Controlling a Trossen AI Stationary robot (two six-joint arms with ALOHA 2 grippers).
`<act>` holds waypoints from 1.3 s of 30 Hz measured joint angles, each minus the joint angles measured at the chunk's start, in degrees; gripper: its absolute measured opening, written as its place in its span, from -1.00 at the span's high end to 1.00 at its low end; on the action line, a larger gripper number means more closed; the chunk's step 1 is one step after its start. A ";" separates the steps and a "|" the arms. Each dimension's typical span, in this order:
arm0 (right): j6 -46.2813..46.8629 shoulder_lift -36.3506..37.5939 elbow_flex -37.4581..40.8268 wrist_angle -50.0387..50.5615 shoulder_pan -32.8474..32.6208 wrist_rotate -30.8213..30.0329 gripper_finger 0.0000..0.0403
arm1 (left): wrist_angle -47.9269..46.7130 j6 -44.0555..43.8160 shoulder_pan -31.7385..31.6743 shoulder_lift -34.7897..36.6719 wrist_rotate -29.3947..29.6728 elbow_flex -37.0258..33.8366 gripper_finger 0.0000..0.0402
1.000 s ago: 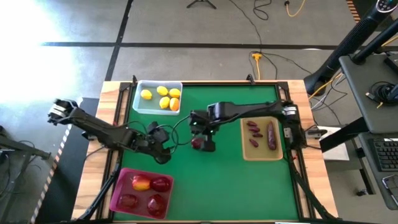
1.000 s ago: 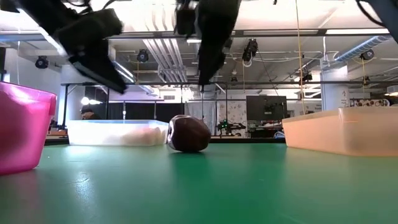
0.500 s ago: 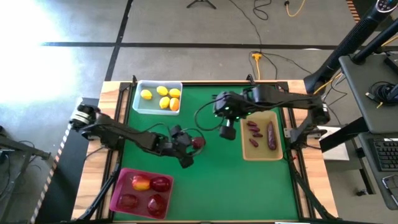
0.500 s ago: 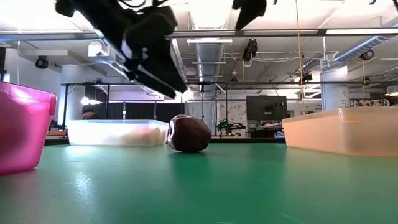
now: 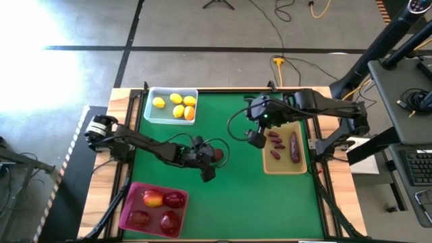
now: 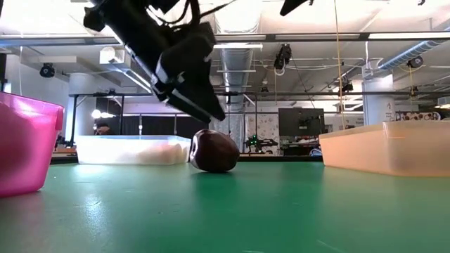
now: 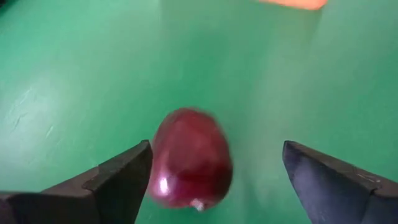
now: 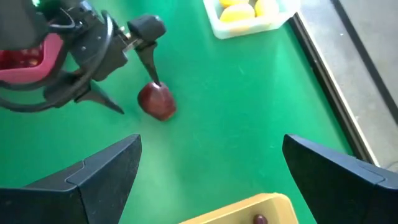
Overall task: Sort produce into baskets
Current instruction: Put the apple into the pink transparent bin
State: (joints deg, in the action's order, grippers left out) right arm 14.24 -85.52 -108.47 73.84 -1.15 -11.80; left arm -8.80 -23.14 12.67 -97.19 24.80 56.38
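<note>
A dark red round fruit (image 5: 217, 154) rests on the green mat near the table's middle. My left gripper (image 7: 216, 149) is open and slants down at it. The fruit (image 7: 189, 158) lies below the fingertips, not yet between them. My right gripper (image 5: 256, 138) hangs open, high above the mat by the tan tray's (image 5: 283, 165) left edge, with nothing between its fingers (image 8: 106, 168). Yellow lemons (image 5: 177, 106) lie in the clear bin (image 5: 148, 101). Red fruits (image 5: 162, 201) lie in the pink bin (image 5: 131, 192). Dark purple pieces (image 5: 295, 146) lie on the tan tray. My left gripper has one finger (image 7: 124, 177) just above the fruit, not touching it. The other finger stands well off. The fingers come slanting down from the table's left, and the fruit sits on the mat.
The clear bin stands at the far left, the pink bin at the near left and the tan tray at the right. Wooden table edges (image 5: 121, 101) frame the green mat (image 5: 256, 202). Bare mat lies at the near right.
My left gripper has gone toward the table's right, sinking a little, until its fingers stand just above the red fruit. My right gripper has risen from over the fruit and drawn off toward the tan tray. The fruit has stayed where it was.
</note>
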 joint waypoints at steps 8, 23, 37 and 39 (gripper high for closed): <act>4.42 -0.01 0.02 3.40 -1.39 -0.31 -0.90 | 0.41 2.23 -1.88 -0.87 0.12 0.56 -0.75; 8.59 -0.15 0.07 3.94 -3.50 -0.09 -0.90 | 8.22 7.21 -6.22 -4.98 -4.86 -0.26 -0.76; 6.94 0.28 -1.01 7.52 -3.34 3.34 -0.90 | 1.58 5.33 -6.16 -1.32 -6.35 1.09 -0.76; 5.59 0.31 -1.01 7.48 -3.34 3.25 -0.90 | 1.86 4.80 -6.10 -2.60 -6.51 0.10 -0.76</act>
State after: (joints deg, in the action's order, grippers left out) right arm 19.83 -85.21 -109.47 81.32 -4.49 -8.54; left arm -6.94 -18.35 6.57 -99.79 18.29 56.47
